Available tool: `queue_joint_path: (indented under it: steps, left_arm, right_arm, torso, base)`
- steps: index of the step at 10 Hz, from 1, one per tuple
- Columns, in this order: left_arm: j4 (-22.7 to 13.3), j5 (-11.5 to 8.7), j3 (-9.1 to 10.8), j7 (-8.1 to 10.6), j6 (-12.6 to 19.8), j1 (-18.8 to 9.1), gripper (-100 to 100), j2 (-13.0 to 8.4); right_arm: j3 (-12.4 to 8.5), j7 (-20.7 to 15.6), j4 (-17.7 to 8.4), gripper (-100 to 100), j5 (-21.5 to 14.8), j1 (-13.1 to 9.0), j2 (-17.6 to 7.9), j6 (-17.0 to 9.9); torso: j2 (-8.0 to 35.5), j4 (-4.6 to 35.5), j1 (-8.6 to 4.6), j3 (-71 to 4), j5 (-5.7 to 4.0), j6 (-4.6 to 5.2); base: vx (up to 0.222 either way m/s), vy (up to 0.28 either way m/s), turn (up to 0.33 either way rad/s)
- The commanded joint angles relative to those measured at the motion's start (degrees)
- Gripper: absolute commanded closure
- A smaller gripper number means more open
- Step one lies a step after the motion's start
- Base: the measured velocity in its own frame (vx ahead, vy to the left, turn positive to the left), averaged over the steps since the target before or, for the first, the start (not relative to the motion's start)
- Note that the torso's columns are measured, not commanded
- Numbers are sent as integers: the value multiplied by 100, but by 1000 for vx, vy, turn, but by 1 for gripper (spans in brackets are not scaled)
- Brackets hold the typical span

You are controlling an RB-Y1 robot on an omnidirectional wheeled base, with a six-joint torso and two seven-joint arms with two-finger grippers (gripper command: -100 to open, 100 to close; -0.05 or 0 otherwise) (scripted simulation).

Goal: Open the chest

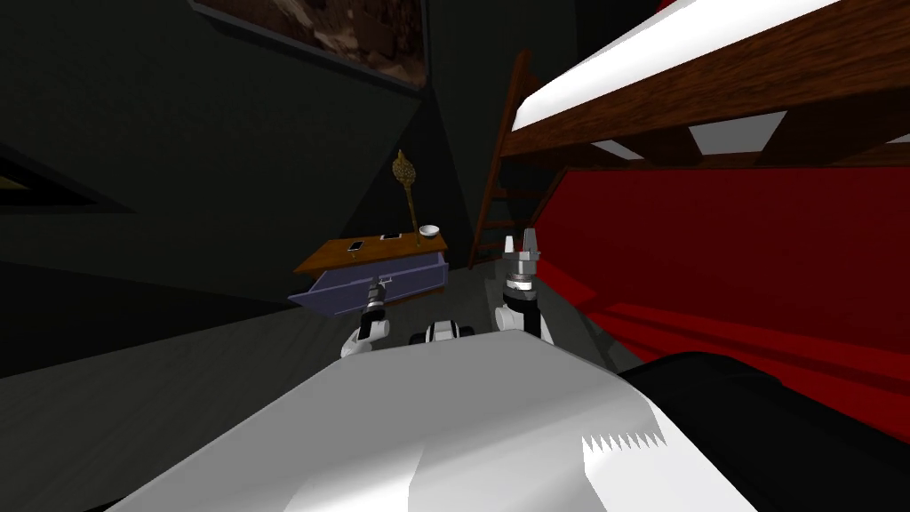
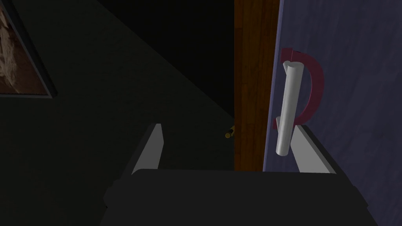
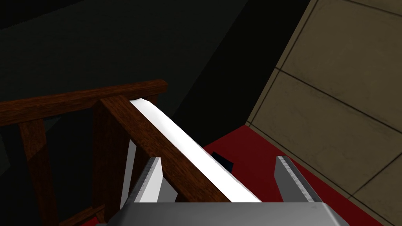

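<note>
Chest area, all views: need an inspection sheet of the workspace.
Surface: brown wooden top of the chest, carrying small things.
Job's things: chest with a blue front; grey bar handle on a maroon mount, between the left fingers, not gripped.
Clutter: white bowl, two small flat devices, golden stemmed ornament.
Grippers: left gripper open at the handle; right gripper open, raised beside the bed.
Cables: nothing seen.
Surroundings: wooden bunk bed with a white mattress, red bedding below, ladder, framed picture on a dark wall.
</note>
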State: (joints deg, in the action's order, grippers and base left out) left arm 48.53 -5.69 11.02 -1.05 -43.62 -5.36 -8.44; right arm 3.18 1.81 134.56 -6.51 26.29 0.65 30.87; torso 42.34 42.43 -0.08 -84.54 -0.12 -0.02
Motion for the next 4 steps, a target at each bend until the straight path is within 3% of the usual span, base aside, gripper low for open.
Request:
queue_joint_path:
  steps: [1,4]
  left_arm:
    - [-6,0,-1,0,6,5,0,3]
    - [-12,0,-2,1,12,11,0,5]
  right_arm:
    - [0,0,0,0,0,0,0,0]
    - [0,0,0,0,0,0,0,0]
  torso:
    - [-3,-5,2,-2,4,1]
    - [-4,-12,6,-2,11,2]
  base:
    - [0,0,0]
    - [0,0,0]
